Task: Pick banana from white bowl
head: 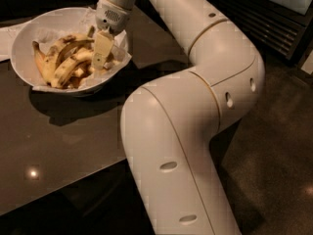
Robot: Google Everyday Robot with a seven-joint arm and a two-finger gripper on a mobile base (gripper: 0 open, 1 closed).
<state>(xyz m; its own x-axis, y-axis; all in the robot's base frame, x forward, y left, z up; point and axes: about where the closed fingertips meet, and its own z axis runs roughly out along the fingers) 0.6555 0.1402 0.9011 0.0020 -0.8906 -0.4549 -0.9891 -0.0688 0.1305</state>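
The white bowl [22, 38] sits at the far left of the dark table, lined with crinkled white paper. Several brown-spotted yellow bananas [61, 65] lie piled in it. My gripper [99, 53] reaches down from above into the right side of the bowl, its tip among the bananas at the right end of the pile. The gripper hides the bananas right under it. I cannot see whether it holds anything.
My large white arm [195, 106] bends across the right half of the view, in front of the dark glossy table [58, 146]. A white paper edge [6, 38] lies left of the bowl. Dark floor [274, 170] lies to the right.
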